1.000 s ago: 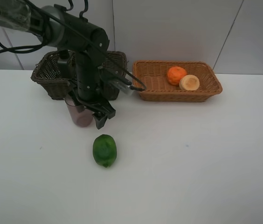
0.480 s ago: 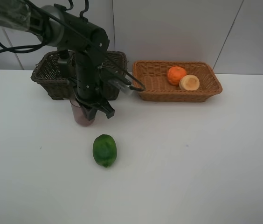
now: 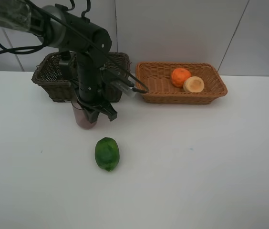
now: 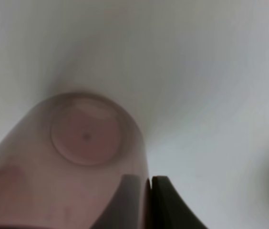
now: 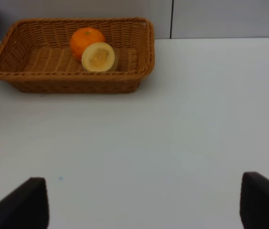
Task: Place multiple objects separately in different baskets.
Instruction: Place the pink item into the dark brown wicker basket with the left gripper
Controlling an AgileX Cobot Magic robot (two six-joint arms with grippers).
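Grips the wall of the translucent mauve cup (image 3: 83, 120) with the left claw (image 3: 95, 110), clenched, one finger inside and one outside, toward the tabletop's (image 3: 196, 167) far left corner, just before the dark brown basket (image 3: 48, 78). Finds the green oval fruit (image 3: 107, 153) nearer the front edge, apart. Finds the orange (image 3: 180, 77) and the pale yellow round fruit (image 3: 193, 84) touching inside the tan basket (image 3: 211, 94) by the far edge. Shows the right claw (image 5: 141, 205) spread wide, empty.

Beside dark basket (image 3: 48, 78) stands mauve cup (image 3: 80, 120), green fruit (image 3: 107, 153) apart, orange (image 3: 180, 77) and cream fruit (image 3: 193, 84) in tan basket (image 3: 158, 90).
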